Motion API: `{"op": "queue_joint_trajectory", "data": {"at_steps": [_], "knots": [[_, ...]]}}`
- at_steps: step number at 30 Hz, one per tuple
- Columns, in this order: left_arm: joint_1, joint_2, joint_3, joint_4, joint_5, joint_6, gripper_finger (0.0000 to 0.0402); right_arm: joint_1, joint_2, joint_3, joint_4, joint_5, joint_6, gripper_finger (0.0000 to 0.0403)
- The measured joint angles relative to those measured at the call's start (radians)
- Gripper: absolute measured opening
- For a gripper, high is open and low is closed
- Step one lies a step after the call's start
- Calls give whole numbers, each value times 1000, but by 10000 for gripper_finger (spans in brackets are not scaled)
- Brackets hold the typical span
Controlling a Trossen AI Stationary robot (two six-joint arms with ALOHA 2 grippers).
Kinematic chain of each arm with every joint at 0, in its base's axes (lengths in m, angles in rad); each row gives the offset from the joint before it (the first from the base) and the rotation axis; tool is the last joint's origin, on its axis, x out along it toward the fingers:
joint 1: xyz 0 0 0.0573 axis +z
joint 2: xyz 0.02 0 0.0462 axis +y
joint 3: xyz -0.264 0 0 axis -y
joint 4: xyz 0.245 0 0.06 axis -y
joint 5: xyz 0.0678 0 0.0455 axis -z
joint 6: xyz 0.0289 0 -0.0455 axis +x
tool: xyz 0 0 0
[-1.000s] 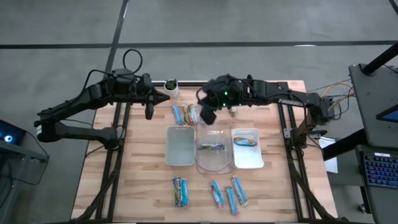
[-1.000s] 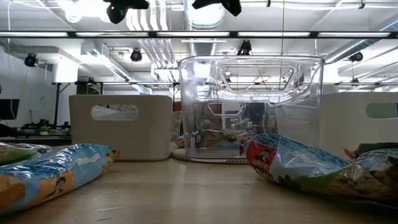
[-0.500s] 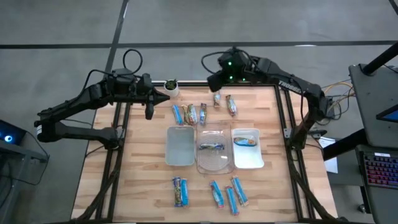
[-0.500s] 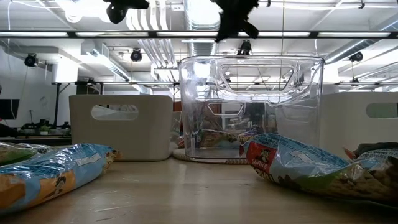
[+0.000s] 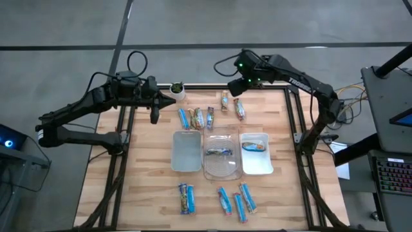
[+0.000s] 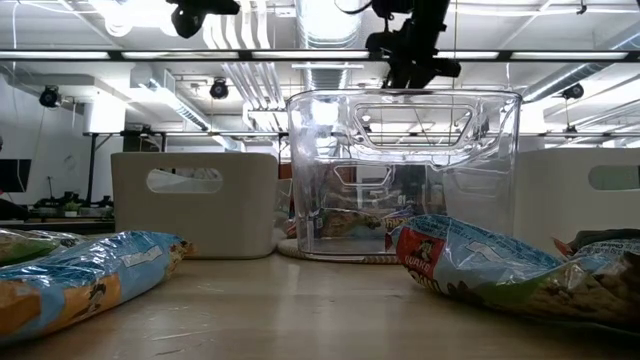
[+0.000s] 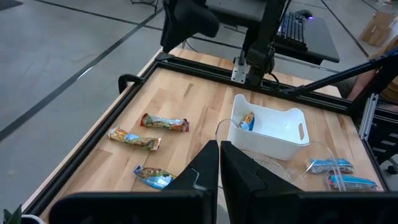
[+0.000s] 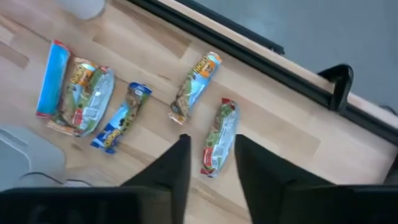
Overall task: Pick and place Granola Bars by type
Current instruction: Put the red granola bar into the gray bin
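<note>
Granola bars lie in two groups. At the far side are a blue bar (image 5: pixel 183 117), three more bars (image 5: pixel 203 118), a tan bar (image 5: pixel 224 101) and a green-red bar (image 5: pixel 239 109). Several more lie near the front edge (image 5: pixel 235 201). One bar lies in the clear middle tray (image 5: pixel 219 153) and one in the white right tray (image 5: pixel 255 145). My right gripper (image 8: pixel 211 163) hangs open, pointing steeply down above the green-red bar (image 8: pixel 219 137), clear of it. My left gripper (image 7: pixel 219 167) waits shut, in the air over the table's far left (image 5: pixel 154 111).
Three trays stand in a row mid-table: pale left (image 5: pixel 175 161), clear middle (image 5: pixel 207 169), white right (image 5: pixel 265 166). A small white pot with a plant (image 5: pixel 176 90) stands at the far edge beside the left arm. Bare wood lies between the trays and both bar groups.
My right gripper has swung from over the middle tray's far end toward the table's far edge and then to the right, and has tipped to point more steeply down. It now hangs over the two far-right bars. No bar has moved.
</note>
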Motion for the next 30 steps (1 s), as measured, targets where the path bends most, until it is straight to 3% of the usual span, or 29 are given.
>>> {"op": "queue_joint_trajectory", "data": {"at_steps": [7,15,22,30], "knots": [[0,0,0,0,0,-30,0,-25,36,-52,-1,-1,162,228],[-1,0,0,0,0,-48,0,-28,141,-66,-8,-11,144,303],[0,0,0,-1,0,-53,0,-40,257,-66,4,-30,132,324],[0,0,0,-2,0,-55,0,-64,364,-66,11,-60,87,312]]}}
